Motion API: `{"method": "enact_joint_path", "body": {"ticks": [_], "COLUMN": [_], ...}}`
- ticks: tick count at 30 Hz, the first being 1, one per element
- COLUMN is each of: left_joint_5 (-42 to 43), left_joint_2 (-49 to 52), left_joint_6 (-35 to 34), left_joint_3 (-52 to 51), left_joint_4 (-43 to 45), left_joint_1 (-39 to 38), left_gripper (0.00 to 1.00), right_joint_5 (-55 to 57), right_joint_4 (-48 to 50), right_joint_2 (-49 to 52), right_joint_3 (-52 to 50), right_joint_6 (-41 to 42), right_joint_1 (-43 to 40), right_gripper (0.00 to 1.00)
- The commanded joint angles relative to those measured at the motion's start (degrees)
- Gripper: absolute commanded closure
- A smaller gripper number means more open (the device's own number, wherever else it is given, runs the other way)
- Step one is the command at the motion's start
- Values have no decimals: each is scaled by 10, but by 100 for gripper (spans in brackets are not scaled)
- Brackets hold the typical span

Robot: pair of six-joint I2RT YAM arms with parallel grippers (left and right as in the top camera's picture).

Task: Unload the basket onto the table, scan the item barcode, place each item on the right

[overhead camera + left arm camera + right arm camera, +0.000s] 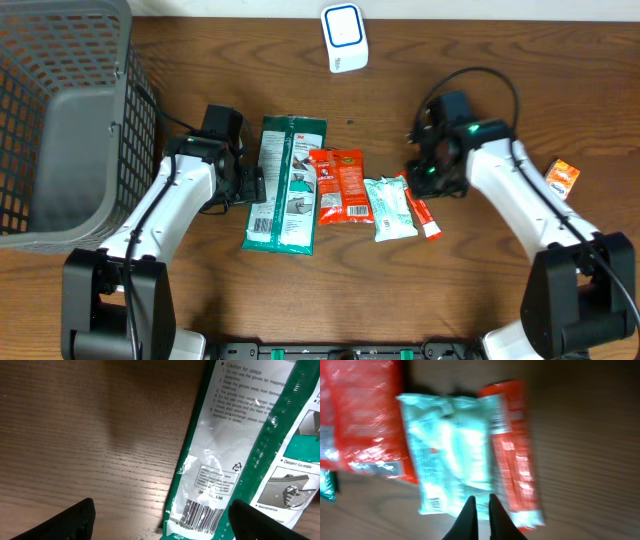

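Nearby, the left gripper [256,186] gapes empty beside the 3M pack [290,205]; right gripper [482,504] pinched closed.

- The green package [287,185] carries a "3M" logo at its twelve o'clock end in the overhead view.
- In the left wrist view the same package [235,450] bears the heading "Caution for usage" at one o'clock. Numbered lines below it begin "Do not use the gloves for…" and "Keep the gloves away from…"; the rest is too small to read.
- The barcode [200,512] stands at six o'clock, with digits starting "8 8000" beneath it.
- A boxed label [216,480] above the barcode ends in "Ltd."; a triangular sign [237,466] sits at its two o'clock.
- "Maintenance" is printed on the package at five o'clock.
- The lettering on the orange packet [337,185] and the white pouch [452,450] is unreadable.
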Motion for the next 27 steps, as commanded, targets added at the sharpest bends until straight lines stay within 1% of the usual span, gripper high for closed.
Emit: {"method": "enact_joint_path", "body": {"ticks": [1,4,9,13,20,23,27], "left_joint_5": [-5,-5,-5,-5,-5,-5,-5], "left_joint_2": [-1,-1,-1,-1,-1,-1,-1], "left_joint_6": [-2,-2,-2,-2,-2,-2,-2], "left_joint_3": [2,2,2,2,2,2,2], "left_joint_4": [-2,-2,-2,-2,-2,-2,-2], "left_joint_1": [0,0,0,0,0,0,0], "left_gripper": [14,14,14,14,14,14,14], "right_joint_5": [-48,-42,13,17,16,7,-30], "right_joint_4": [26,47,72,111,154,153,134], "right_joint_2": [5,5,5,5,5,5,4], "right_joint_3": [-30,-48,-71,-104,-162,-153,-104], "right_joint_6": [33,39,78,110,123,120,90], "right_joint_1": [41,70,99,116,132,131,129], "right_gripper": [97,97,97,97,96,96,90]}}
